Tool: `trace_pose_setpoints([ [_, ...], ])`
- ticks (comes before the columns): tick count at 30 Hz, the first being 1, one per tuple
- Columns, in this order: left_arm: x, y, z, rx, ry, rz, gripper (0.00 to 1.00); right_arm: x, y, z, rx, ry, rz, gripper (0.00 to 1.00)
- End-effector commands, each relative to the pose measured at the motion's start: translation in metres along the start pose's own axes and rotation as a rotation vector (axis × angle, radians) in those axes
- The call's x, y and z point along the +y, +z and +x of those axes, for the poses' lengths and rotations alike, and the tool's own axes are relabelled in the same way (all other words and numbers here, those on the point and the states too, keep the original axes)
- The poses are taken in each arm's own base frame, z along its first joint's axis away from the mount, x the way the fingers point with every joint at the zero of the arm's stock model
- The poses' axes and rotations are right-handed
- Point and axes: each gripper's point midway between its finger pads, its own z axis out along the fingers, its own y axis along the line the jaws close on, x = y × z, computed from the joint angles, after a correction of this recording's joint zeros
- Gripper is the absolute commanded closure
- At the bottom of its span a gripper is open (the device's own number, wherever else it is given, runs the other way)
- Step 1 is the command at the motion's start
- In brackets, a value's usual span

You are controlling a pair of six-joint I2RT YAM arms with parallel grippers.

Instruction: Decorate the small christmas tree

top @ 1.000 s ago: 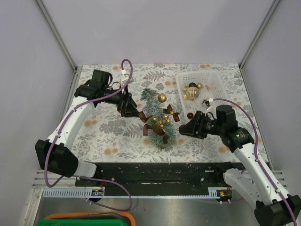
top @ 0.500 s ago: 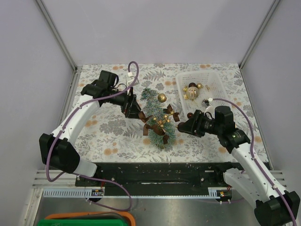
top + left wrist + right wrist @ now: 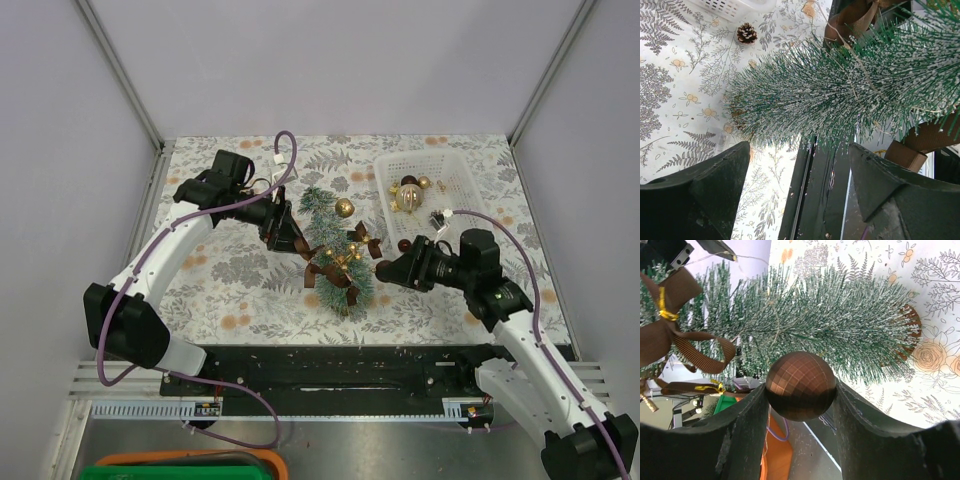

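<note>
The small christmas tree (image 3: 335, 250) stands mid-table, with frosted green bristles, brown bows and a gold bauble (image 3: 343, 208) on it. Its wooden base (image 3: 910, 332) shows in the right wrist view. My left gripper (image 3: 295, 243) is open and empty, right against the tree's left side. In the left wrist view the bristles (image 3: 850, 85) fill the space just beyond its fingertips (image 3: 740, 155). My right gripper (image 3: 384, 270) is at the tree's right side, shut on a brown faceted bauble (image 3: 800, 385) close to the bristles (image 3: 815, 325).
A white basket (image 3: 455, 165) with several gold and brown baubles stands at the back right. A pine cone (image 3: 746, 33) lies on the floral cloth near the basket. A brown ribbon bow (image 3: 670, 335) hangs on the tree.
My left gripper has moved right, closer to the tree's side. My right gripper, still holding the brown bauble, has edged slightly toward the tree.
</note>
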Motion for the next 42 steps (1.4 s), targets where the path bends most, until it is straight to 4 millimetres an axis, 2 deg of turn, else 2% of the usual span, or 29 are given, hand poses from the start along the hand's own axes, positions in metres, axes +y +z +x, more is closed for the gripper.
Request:
trace_pose_setpoints([
  [1,-0.012,0.000,-0.014,-0.034,0.058,0.052,0.18,0.011,-0.007,0.006,0.009,-0.042,-0.048,0.69],
  [6,-0.017,0.000,-0.015,-0.036,0.066,0.065,0.16,0.009,-0.010,0.013,0.027,-0.042,-0.040,0.69],
  [17,-0.017,0.005,-0.019,-0.040,0.072,0.069,0.16,0.009,-0.005,0.008,0.017,-0.068,-0.002,0.70],
  [27,-0.016,0.007,-0.020,-0.041,0.071,0.077,0.25,0.004,-0.005,0.005,0.020,-0.148,0.095,0.71],
  [31,-0.014,0.008,-0.018,-0.039,0.069,0.077,0.34,0.001,-0.012,0.002,0.018,-0.183,0.144,0.71],
  [34,-0.015,0.008,-0.018,-0.039,0.066,0.082,0.44,0.001,-0.016,0.001,0.013,-0.191,0.165,0.70],
  [38,-0.017,0.007,-0.020,-0.043,0.072,0.087,0.69,-0.001,-0.017,0.002,0.016,-0.190,0.174,0.69],
  [42,-0.018,0.007,-0.021,-0.045,0.076,0.087,0.83,-0.004,-0.017,0.001,0.019,-0.195,0.190,0.69],
])
